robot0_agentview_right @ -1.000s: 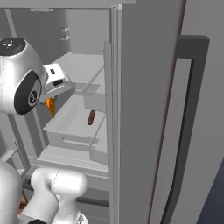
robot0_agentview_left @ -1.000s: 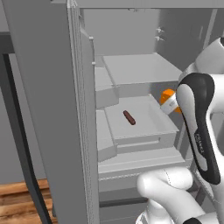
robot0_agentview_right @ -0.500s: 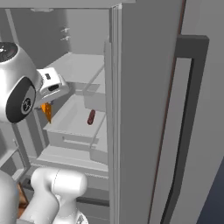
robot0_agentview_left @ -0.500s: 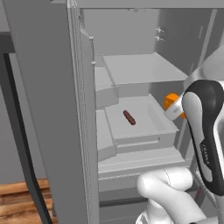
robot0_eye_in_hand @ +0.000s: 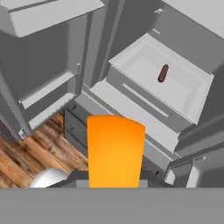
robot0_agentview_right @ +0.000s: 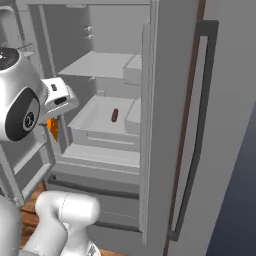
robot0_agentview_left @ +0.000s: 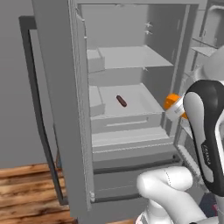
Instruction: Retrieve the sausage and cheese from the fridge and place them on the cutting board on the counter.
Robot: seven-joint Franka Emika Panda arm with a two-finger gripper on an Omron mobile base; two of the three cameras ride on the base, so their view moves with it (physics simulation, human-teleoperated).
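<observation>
I had the tool [robot0_eye_in_hand: 114, 183] clamped narrow on the cheese [robot0_eye_in_hand: 115, 151], which stood as a tall orange block at the bottom centre of the hand view, hiding both finger tips behind it. In the left base view the cheese [robot0_agentview_left: 172, 101] peeked out as an orange patch at centre right, just left of the arm's dark wrist joint, outside the fridge [robot0_agentview_left: 61, 109] and in front of its open right side. In the right base view only a sliver of the orange cheese [robot0_agentview_right: 52, 129] showed at left, under the white hand.

Both fridge doors stood open. The sausage [robot0_agentview_left: 121, 101] lay alone in the pale grey drawer [robot0_agentview_left: 127, 114] at the middle of the left base view, tilted on the diagonal, well apart from the cheese. In the right base view the sausage [robot0_agentview_right: 114, 115] sat near the centre of that same drawer, and in the hand view the sausage [robot0_eye_in_hand: 162, 73] appeared at upper right, lying on the drawer's floor clear of its walls.

A strip of wooden floor [robot0_agentview_left: 26, 192] showed at the lower left of the left base view, beneath the open door.
</observation>
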